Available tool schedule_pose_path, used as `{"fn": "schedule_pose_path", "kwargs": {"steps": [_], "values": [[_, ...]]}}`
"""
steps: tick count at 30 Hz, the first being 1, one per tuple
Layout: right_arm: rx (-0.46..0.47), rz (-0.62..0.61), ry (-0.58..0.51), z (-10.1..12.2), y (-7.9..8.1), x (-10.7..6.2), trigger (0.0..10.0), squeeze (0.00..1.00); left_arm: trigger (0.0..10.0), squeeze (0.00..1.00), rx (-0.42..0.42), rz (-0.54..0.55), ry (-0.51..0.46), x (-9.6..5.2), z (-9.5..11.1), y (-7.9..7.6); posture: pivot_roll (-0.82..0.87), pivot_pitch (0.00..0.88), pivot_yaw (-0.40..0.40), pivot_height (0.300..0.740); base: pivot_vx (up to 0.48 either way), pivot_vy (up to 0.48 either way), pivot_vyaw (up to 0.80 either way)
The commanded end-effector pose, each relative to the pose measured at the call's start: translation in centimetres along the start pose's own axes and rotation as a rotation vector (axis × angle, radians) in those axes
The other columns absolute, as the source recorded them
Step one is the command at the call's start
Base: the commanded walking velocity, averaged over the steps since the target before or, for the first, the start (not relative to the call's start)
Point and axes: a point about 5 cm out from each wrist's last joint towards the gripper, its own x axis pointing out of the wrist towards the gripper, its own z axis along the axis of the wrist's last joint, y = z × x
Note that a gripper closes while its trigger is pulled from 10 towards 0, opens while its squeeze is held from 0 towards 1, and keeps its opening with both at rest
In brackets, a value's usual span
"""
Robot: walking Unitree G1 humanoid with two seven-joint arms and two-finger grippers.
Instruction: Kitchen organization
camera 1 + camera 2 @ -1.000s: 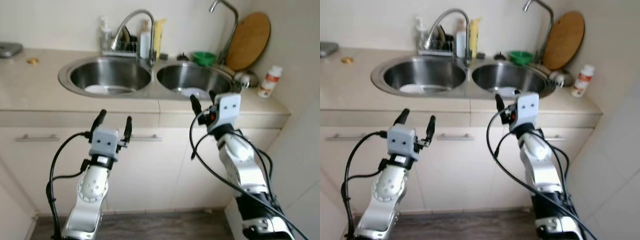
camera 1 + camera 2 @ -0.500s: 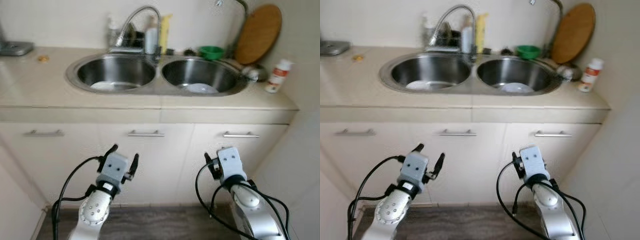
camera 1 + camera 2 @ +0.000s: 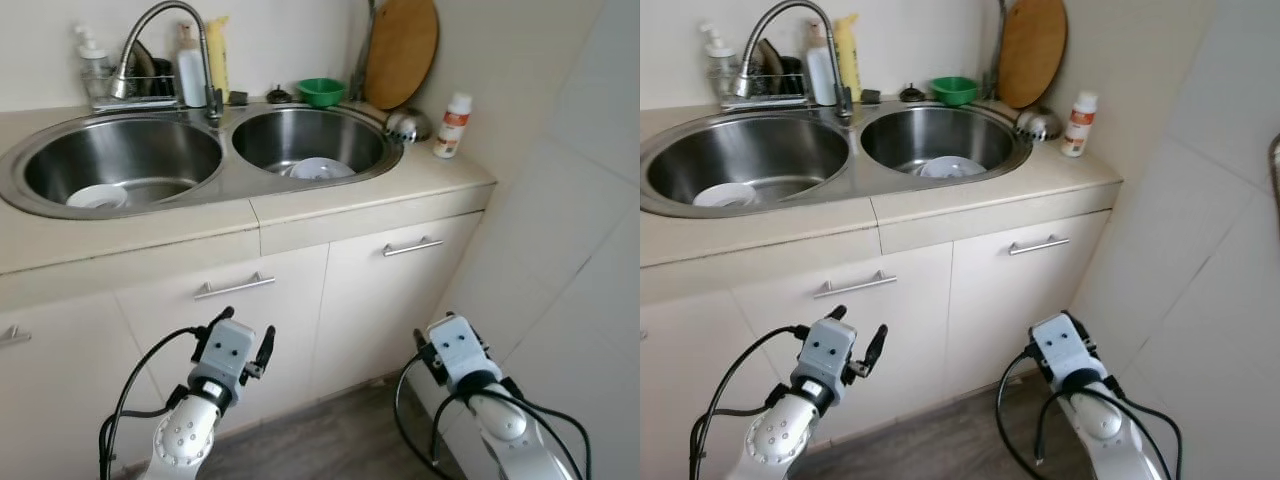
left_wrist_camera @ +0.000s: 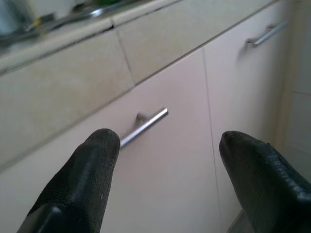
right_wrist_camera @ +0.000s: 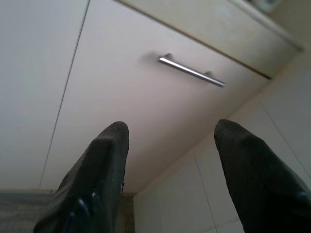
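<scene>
Below the counter's front edge we hold our left gripper [image 3: 243,338] and right gripper [image 5: 167,160] low, fingers spread, empty, facing the cabinet doors [image 3: 390,290]; plates sit in both sink basins [image 3: 125,160].

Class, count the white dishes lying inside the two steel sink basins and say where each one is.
2. One white dish lies on the bottom of the left steel sink basin; another white dish lies in the right steel sink basin. The near basin walls may hide more.

You have two sink basins [image 3: 120,165], each holding one white dish [image 3: 97,196]. Two taps [image 3: 160,30], one green bowl [image 3: 321,92], one cutting board [image 3: 400,50], perhaps four bottles [image 3: 453,125], three cabinet handles [image 3: 233,287].
</scene>
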Motion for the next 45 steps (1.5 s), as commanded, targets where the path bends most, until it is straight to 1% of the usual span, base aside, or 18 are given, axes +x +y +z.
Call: {"fn": "schedule_pose_path", "kwargs": {"steps": [1, 13, 17, 23, 28, 31, 37, 39, 41, 42, 43, 45], "values": [[-0.001, -0.029, 0.040, -0.6, -0.7, -0.1, 10.0, 0.00, 10.0, 0.00, -0.005, -0.028, -0.018, 0.2, 0.6, -0.7, 0.05, 0.000, -0.048, 0.740, 0.000, 0.424, -0.80], [0.021, -0.038, 0.050, -0.6, -0.7, 0.1, 10.0, 0.00, 10.0, 0.00, 0.005, -0.045, -0.030, 0.3, 0.8, -0.7, 0.05, 0.000, -0.048, 0.740, 0.000, 0.415, -0.80], [0.026, -0.040, 0.051, -0.6, -0.7, 0.2, 10.0, 0.00, 10.0, 0.00, 0.015, -0.048, -0.054, 0.4, 1.1, -0.7, 0.06, 0.000, -0.048, 0.740, 0.000, 0.000, -0.80], [0.030, -0.047, 0.050, -0.5, -0.6, 0.3, 10.0, 0.00, 10.0, 0.00, 0.042, -0.073, -0.044, 0.7, 1.1, -0.8, 0.05, 0.000, -0.043, 0.740, 0.000, 0.000, -0.80], [0.037, -0.054, 0.049, -0.4, -0.7, 0.4, 10.0, 0.00, 10.0, 0.00, 0.040, -0.080, -0.042, 0.7, 1.0, -0.9, 0.04, 0.000, -0.035, 0.740, 0.000, -0.256, -0.80], [0.026, -0.053, 0.056, -0.4, -0.7, 0.4, 10.0, 0.00, 10.0, 0.00, 0.038, -0.084, -0.042, 0.7, 0.9, -1.0, 0.04, 0.000, -0.030, 0.740, 0.000, -0.280, 0.00], [0.037, -0.069, 0.056, -0.4, -0.7, 0.3, 10.0, 0.00, 10.0, 0.00, 0.035, -0.096, -0.047, 0.9, 1.0, -1.0, 0.03, 0.000, -0.021, 0.740, 0.000, -0.332, 0.00], [0.050, -0.084, 0.058, -0.4, -0.9, 0.2, 10.0, 0.00, 10.0, 0.00, 0.035, -0.104, -0.050, 1.1, 1.0, -1.1, 0.01, 0.000, -0.008, 0.740, 0.000, -0.414, 0.00], [0.087, -0.117, 0.059, -0.5, -1.2, 0.1, 10.0, 0.00, 10.0, 0.00, 0.032, -0.114, -0.052, 1.2, 1.1, -1.2, 0.01, 0.000, -0.002, 0.740, 0.000, -0.480, 0.00], [0.087, -0.117, 0.059, -0.5, -1.2, 0.1, 10.0, 0.00, 10.0, 0.00, 0.032, -0.114, -0.052, 1.2, 1.1, -1.2, 0.01, 0.000, -0.002, 0.740, 0.000, -0.480, 0.00], [0.109, -0.149, 0.060, -0.5, -1.6, 0.0, 10.0, 0.00, 10.0, 0.00, 0.033, -0.120, -0.055, 1.2, 1.2, -1.2, 0.00, 0.000, 0.002, 0.740, 0.000, -0.480, -0.80], [0.116, -0.161, 0.060, -0.6, -1.8, -0.1, 10.0, 0.00, 10.0, 0.00, 0.032, -0.122, -0.056, 1.3, 1.2, -1.3, 0.00, 0.000, 0.004, 0.740, 0.000, -0.480, -0.80]]}}
